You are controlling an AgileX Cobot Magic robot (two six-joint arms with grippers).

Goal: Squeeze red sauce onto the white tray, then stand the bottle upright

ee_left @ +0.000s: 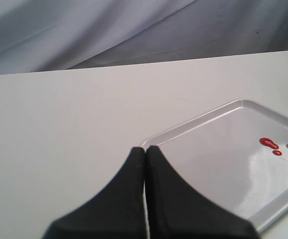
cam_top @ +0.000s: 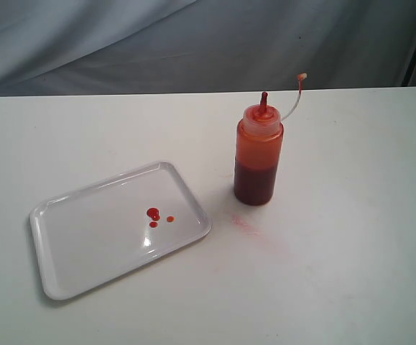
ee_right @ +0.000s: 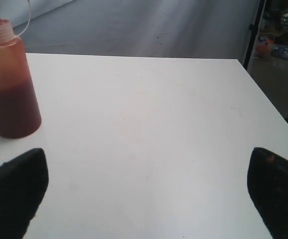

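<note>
No writing, label, brand, number or sign can be read in any view. The bottle shows only plain plastic, and the white tray only a plain glossy surface. The clutter beyond the table's far right edge, seen in the right wrist view, is too blurred to read.

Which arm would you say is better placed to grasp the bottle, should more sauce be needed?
Right, probably: the right fingers stand open with the upright bottle close by them, while the left fingers are shut near the white tray's corner, farther from the bottle.
</note>
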